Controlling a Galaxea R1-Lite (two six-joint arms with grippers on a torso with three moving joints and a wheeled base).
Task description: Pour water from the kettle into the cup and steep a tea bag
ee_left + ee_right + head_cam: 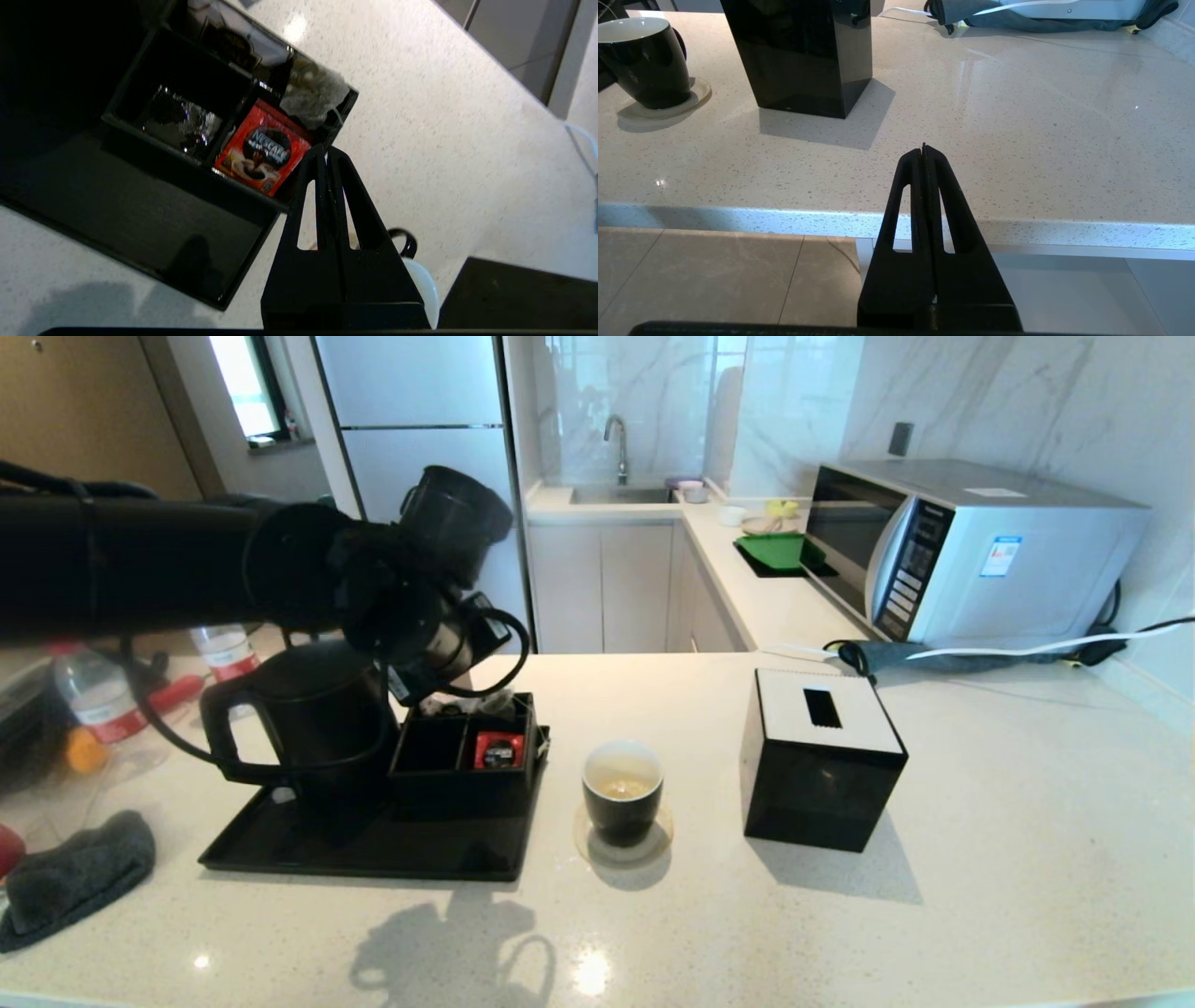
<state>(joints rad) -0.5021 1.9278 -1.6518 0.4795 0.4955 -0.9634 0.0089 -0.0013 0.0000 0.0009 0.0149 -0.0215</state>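
The black kettle [308,719] stands on the black tray [373,849], partly behind my left arm [280,569]. To its right a black organizer [462,756] holds a red sachet [264,154] and, in the compartment behind it, the greyish tea bag [310,93]. My left gripper [325,151] hovers shut just over the organizer's edge beside the sachet, nothing visibly between its fingers. The cup [623,793] sits on a coaster to the tray's right, with pale yellowish water [623,784] inside. My right gripper [923,149] is shut and parked off the counter's front edge.
A black cube box [822,770] with a white slotted top stands right of the cup. Behind it are a microwave [971,551] and cables. Clear bottles [224,649] and a grey cloth [79,873] lie at the left. Bare counter stretches to the front and right.
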